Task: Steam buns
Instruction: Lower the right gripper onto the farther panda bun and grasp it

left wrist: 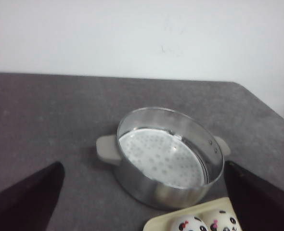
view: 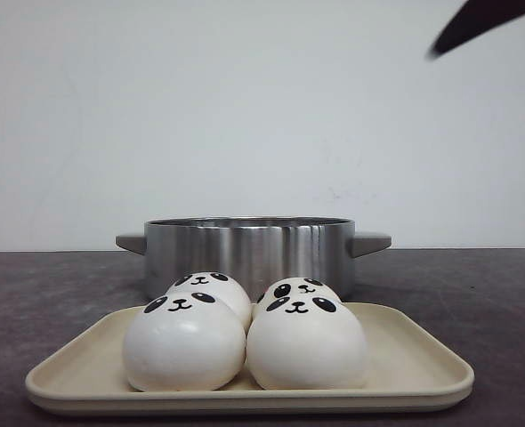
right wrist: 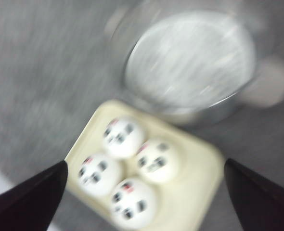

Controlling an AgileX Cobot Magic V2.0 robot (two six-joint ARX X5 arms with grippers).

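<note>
Four buns sit untouched on the tray before the pot; both pincers gape empty, first pickup pending.

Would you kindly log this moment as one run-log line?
buns: four, on tray | steamer pot: empty | left gripper: open | right gripper: open, above tray

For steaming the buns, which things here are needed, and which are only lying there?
Needed:
- four panda buns
- steamer pot with perforated insert
- beige tray holding the buns

Only lying there:
- nothing else on the table
</note>
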